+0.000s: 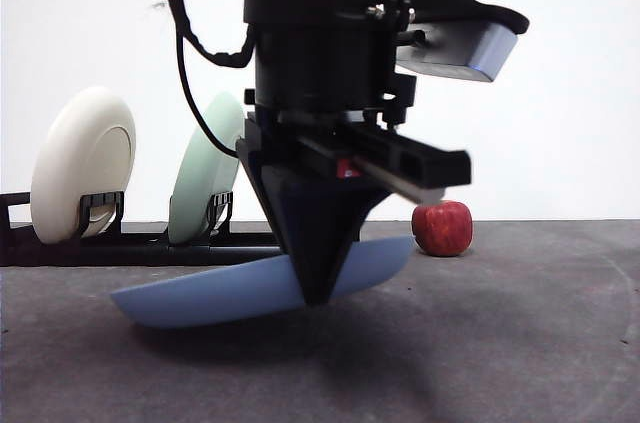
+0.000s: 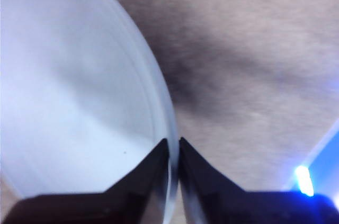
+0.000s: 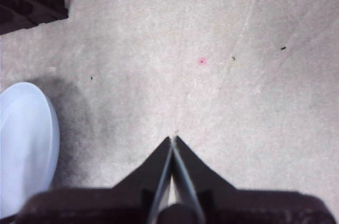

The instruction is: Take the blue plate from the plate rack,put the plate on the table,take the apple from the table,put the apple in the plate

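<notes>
- Nearest the front camera, the left gripper [image 1: 318, 288] came down from above, large and dark, its jaws around the rim of the blue plate [image 1: 230, 291].
- The left wrist view confirmed this: the left gripper [image 2: 174, 147] had one jaw on each side of the blue plate [image 2: 69, 102] rim, opening slightly.
- The plate was tilted, lower at one end, just over the table [image 1: 500, 343]; contact with the surface could not be determined.
- The right gripper [image 3: 173, 140] hung above bare table [image 3: 222, 91], jaws pressed together on nothing, with the blue plate [image 3: 24, 139] off to one side.
- Farther back, the apple [image 1: 442, 228] rested on the table, well apart from the plate.
- Behind, the plate rack [image 1: 140, 240] held a cream plate [image 1: 82, 163] and a pale green plate [image 1: 205, 178] upright in its slots.
</notes>
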You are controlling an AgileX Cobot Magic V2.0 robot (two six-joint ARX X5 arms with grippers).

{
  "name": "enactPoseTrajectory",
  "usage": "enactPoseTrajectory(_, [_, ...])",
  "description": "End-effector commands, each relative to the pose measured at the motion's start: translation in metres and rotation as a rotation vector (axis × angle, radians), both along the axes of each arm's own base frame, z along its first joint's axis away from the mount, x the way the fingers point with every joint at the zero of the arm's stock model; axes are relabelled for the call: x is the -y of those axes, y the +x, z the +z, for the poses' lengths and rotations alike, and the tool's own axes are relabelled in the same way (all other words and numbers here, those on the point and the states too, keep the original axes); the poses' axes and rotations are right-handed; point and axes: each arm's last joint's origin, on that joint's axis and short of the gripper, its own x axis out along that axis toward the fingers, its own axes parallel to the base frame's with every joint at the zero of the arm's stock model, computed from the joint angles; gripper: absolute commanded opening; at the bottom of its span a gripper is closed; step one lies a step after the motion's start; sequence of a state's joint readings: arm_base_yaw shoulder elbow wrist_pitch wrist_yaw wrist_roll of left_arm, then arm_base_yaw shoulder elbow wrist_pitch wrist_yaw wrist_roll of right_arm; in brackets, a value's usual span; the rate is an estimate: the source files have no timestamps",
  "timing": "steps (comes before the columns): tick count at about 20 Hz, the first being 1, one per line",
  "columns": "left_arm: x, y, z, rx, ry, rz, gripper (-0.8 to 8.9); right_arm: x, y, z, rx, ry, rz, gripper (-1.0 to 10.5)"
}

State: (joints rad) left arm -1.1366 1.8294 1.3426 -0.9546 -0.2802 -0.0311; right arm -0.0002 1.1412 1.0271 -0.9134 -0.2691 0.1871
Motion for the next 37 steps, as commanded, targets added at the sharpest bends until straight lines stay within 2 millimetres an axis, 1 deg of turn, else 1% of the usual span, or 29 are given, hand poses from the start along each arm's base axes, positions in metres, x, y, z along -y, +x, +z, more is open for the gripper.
enactPoseTrajectory(1, [0.000, -0.002, -0.005, -0.043, -0.012, -0.004, 2.27, 0.000, 0.000, 0.000, -0.002, 0.002, -0.003, 0.1])
enactPoseTrajectory(8, [0.000, -0.001, -0.005, -0.045, -0.015, 0.019, 2.30, 0.000, 0.001, 0.001, 0.003, 0.004, -0.001, 0.1])
enactPoseTrajectory(10, [-0.002, -0.002, -0.002, -0.057, 0.005, 0.028, 2.28, -0.001, 0.004, 0.003, 0.043, 0.027, 0.023, 0.1])
enactPoseTrajectory(12, [-0.004, -0.004, 0.005, -0.076, 0.022, 0.064, 2.19, -0.003, 0.008, 0.006, 0.095, 0.078, 0.050, 0.1])
enactPoseTrajectory(13, [-0.006, -0.005, 0.010, -0.081, 0.019, 0.065, 2.18, -0.003, 0.011, 0.007, 0.113, 0.099, 0.047, 0.5])
enactPoseTrajectory(15, [-0.012, -0.008, 0.026, -0.082, -0.021, 0.062, 2.01, -0.005, 0.017, 0.009, 0.158, 0.145, 0.064, 1.9])
enactPoseTrajectory(17, [-0.021, -0.013, 0.048, -0.059, -0.091, 0.065, 0.31, -0.010, 0.027, 0.008, 0.192, 0.174, 0.089, 3.4])
enactPoseTrajectory(18, [-0.027, -0.016, 0.062, -0.040, -0.137, 0.062, -0.13, -0.015, 0.033, 0.007, 0.203, 0.177, 0.105, 4.6])
enactPoseTrajectory(19, [-0.033, -0.019, 0.074, -0.024, -0.176, 0.064, -0.09, -0.019, 0.038, 0.006, 0.210, 0.176, 0.120, 5.5])
enactPoseTrajectory(20, [-0.042, -0.023, 0.089, -0.006, -0.228, 0.078, -0.09, -0.024, 0.045, 0.004, 0.213, 0.176, 0.125, 6.3])
enactPoseTrajectory(21, [-0.050, -0.026, 0.100, 0.011, -0.270, 0.082, -0.09, -0.030, 0.052, 0.002, 0.206, 0.162, 0.127, 6.4])
enactPoseTrajectory(24, [-0.076, -0.034, 0.131, 0.053, -0.380, 0.117, -0.09, -0.046, 0.077, -0.002, 0.169, 0.099, 0.138, 6.4])
enactPoseTrajectory(26, [-0.093, -0.041, 0.144, 0.070, -0.411, 0.141, -0.08, -0.057, 0.096, -0.001, 0.142, 0.050, 0.162, 6.5])
enactPoseTrajectory(28, [-0.110, -0.046, 0.154, 0.099, -0.408, 0.174, -0.08, -0.067, 0.118, 0.002, 0.123, -0.034, 0.173, 7.0])
enactPoseTrajectory(30, [-0.127, -0.050, 0.160, 0.148, -0.377, 0.213, -0.08, -0.077, 0.140, 0.004, 0.108, -0.094, 0.187, 7.0])
enactPoseTrajectory(32, [-0.142, -0.055, 0.166, 0.195, -0.360, 0.253, -0.08, -0.084, 0.163, 0.001, 0.092, -0.116, 0.189, 7.0])
enactPoseTrajectory(34, [-0.155, -0.060, 0.173, 0.212, -0.384, 0.269, -0.08, -0.089, 0.187, -0.005, 0.091, -0.125, 0.182, 7.0])
enactPoseTrajectory(37, [-0.172, -0.065, 0.182, 0.247, -0.430, 0.291, -0.08, -0.097, 0.221, -0.019, 0.065, -0.140, 0.175, 7.0])
